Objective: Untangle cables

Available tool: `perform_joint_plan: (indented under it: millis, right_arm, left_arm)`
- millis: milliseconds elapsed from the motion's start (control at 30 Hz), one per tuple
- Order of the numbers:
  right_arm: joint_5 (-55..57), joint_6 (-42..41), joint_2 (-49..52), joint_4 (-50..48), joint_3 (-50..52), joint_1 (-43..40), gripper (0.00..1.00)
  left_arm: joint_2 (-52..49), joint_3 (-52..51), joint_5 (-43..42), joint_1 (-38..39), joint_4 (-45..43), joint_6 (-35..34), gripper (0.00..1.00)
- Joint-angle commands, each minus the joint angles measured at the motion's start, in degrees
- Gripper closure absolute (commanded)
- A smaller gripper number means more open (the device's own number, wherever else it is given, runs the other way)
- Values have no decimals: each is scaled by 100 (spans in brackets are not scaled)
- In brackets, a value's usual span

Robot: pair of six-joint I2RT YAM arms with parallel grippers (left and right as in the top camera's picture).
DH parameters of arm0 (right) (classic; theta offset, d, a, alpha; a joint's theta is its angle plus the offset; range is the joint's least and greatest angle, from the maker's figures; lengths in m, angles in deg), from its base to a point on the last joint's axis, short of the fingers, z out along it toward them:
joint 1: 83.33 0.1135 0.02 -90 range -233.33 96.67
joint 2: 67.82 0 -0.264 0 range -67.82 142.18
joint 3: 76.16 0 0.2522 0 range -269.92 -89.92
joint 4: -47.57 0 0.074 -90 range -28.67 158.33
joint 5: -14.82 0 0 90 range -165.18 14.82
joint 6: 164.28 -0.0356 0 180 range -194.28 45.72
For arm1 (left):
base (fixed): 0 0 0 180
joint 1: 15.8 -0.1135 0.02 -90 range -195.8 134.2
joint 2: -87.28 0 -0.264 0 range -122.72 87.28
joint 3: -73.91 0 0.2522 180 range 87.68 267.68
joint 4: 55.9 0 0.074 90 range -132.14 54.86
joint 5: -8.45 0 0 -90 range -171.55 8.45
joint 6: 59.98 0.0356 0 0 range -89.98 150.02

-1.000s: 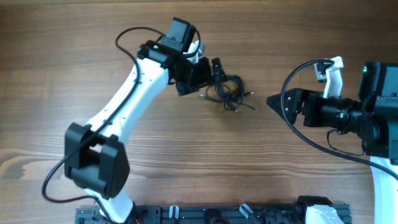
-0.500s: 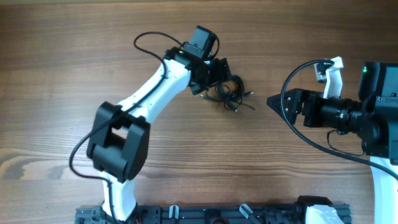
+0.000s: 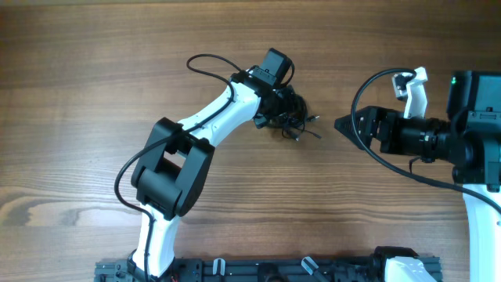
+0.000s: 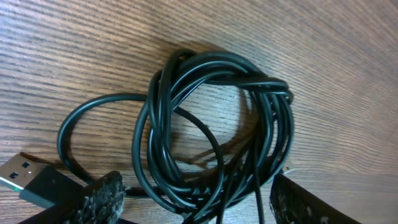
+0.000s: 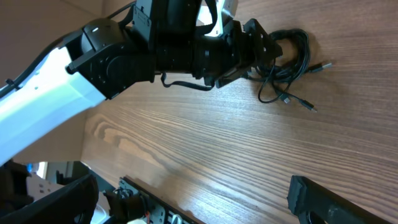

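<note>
Tabletop (image 3: 94, 94), left end effector (image 3: 286, 105) astride cables (image 3: 297, 125)

The cables (image 4: 214, 67) had a smooth, slightly glossy black rubbery sheath. The table (image 3: 94, 94) was brown grained wood, matt with a faint sheen. The fingertips (image 4: 102, 194) of the left gripper (image 4: 196, 200) looked rough, gritty and black. The left arm (image 3: 207, 121) wore smooth white plastic with matt black joints.

One knotted bunch of cables (image 3: 296, 124), two arms, left arm (image 3: 215, 121), right arm (image 3: 423, 137), one table (image 3: 78, 78)
</note>
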Motion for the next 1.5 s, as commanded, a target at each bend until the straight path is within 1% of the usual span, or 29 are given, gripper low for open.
perform_joint_plan:
  millis: [0, 167, 233, 333, 500, 567, 633, 667, 733, 833, 867, 900, 933, 1167, 1367, 1433, 1467]
  right_arm:
    - [52, 20, 66, 13, -72, 35, 0]
    - [55, 22, 66, 20, -72, 35, 0]
    - [55, 20, 66, 22, -72, 35, 0]
    - [55, 24, 66, 24, -72, 35, 0]
    - [55, 24, 66, 28, -72, 35, 0]
    - [55, 22, 66, 26, -72, 35, 0]
    - [55, 24, 66, 20, -72, 35, 0]
    - [55, 26, 66, 20, -72, 35, 0]
    - [55, 24, 66, 17, -72, 35, 0]
    - [57, 22, 66, -2, -72, 35, 0]
    - [57, 24, 66, -17, -72, 35, 0]
    - [57, 24, 66, -28, -72, 35, 0]
    - [57, 24, 66, -44, -72, 35, 0]
    - [55, 20, 66, -94, -72, 35, 0]
    - [81, 4, 66, -155, -68, 35, 0]
    - [284, -118, 70, -214, -63, 35, 0]
    - [485, -315, 72, -232, -63, 35, 0]
  left_arm:
    - [-81, 48, 352, 57, -22, -127, 26]
    - [-83, 48, 527, 55, -39, -129, 32]
    - [-96, 48, 525, 57, -96, -129, 38]
    - [-155, 48, 525, 57, -142, -129, 44]
    - [-295, 48, 518, 57, -155, -127, 47]
    - [-297, 48, 520, 55, -173, -127, 54]
    - [-297, 48, 520, 50, -223, -127, 64]
    - [-297, 48, 518, 50, -232, -127, 66]
    - [-297, 48, 520, 50, -234, -127, 67]
    - [-297, 48, 518, 50, -236, -127, 76]
    - [-293, 48, 518, 50, -234, -122, 85]
    - [-291, 50, 518, 50, -234, -83, 91]
    - [-282, 50, 518, 50, -232, -68, 95]
    - [-17, 50, 520, 50, -160, 94, 96]
    - [597, 50, 481, 50, -42, 92, 96]
    - [828, 50, 446, 50, -2, 92, 96]
    - [949, 50, 439, 50, 15, 90, 96]
